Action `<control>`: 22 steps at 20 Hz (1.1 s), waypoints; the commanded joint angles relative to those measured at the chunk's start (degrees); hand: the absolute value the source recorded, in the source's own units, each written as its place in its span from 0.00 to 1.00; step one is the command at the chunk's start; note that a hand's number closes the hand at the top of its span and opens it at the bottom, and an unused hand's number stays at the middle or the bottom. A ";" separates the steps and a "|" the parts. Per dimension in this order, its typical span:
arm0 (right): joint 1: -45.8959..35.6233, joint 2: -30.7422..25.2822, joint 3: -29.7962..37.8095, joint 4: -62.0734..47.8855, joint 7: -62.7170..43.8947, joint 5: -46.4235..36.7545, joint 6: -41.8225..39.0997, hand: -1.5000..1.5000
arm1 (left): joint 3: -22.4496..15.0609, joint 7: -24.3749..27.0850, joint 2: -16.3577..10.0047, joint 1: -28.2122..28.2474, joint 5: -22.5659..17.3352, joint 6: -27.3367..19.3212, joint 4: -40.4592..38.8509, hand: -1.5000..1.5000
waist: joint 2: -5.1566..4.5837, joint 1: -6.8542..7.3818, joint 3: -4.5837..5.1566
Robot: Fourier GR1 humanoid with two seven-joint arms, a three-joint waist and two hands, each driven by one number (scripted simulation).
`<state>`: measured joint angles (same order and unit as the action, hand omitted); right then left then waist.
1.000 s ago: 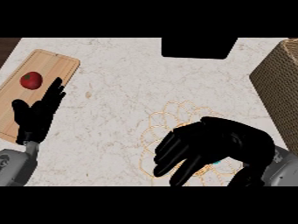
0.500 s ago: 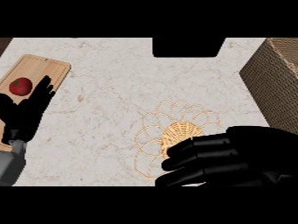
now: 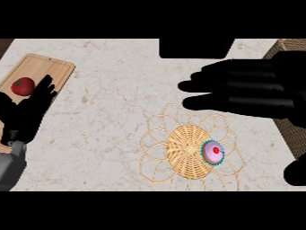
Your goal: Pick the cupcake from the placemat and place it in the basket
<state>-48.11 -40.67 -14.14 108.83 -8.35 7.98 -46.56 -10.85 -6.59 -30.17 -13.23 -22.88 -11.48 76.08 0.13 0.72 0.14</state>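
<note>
- The counter (image 3: 109,130) around the placemat (image 3: 185,150) is bright, evenly lit and flat in tone.
- The placemat's woven centre shows mild shading.
- Above the placemat, the right hand (image 3: 261,92) renders near-uniform black, with faint grey gradations between the fingers.

You've got a board (image 3: 56,72) at the L side of the desk (image 3: 102,134), angled along the L edge. A fruit (image 3: 23,86) sits on the board, toward its far half. Your left robot hand (image 3: 24,112) is over the board's near half, just nearer than the fruit. The placemat (image 3: 181,148) lies near-ctr on the desk, well R of the board. The cupcake (image 3: 213,152) sits on the placemat, R of its ctr. The basket (image 3: 299,134) stands at the desk's R edge, just R of the placemat. A block (image 3: 195,47) sits far-ctr. Your right robot hand (image 3: 255,92) hangs btwn block and placemat, behind the cupcake and apart from it.
</note>
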 commanded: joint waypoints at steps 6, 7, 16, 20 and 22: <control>-5.53 -5.99 2.41 -12.01 5.21 4.20 -19.05 0.00 | 1.86 0.10 0.48 1.03 1.44 0.83 -0.28 0.50 | -0.18 -0.25 -0.11; -6.63 -6.60 4.74 -16.33 9.79 2.63 -20.91 0.00 | 1.06 -0.96 1.88 -1.92 1.83 0.56 -0.84 0.50 | -0.43 -0.12 -0.15; 7.43 -5.34 9.43 -15.44 21.39 -1.51 -16.42 0.00 | 3.35 0.01 0.71 1.69 2.00 3.36 0.38 0.50 | -0.33 -0.59 -0.24; 6.96 -2.87 6.68 -19.65 26.98 -8.57 -16.03 0.00 | 3.55 0.73 1.52 1.18 2.24 4.19 -0.19 0.50 | -0.77 0.54 -0.25; 10.76 -1.39 5.08 -16.01 28.55 -11.71 -12.78 0.00 | 3.96 -3.00 1.74 -0.90 2.28 2.45 1.37 0.50 | -0.49 0.14 -0.28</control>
<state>-40.58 -44.46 -7.47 93.04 10.07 2.27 -56.88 -7.07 -7.55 -29.04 -13.02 -21.08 -8.20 76.53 -0.40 0.71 -0.11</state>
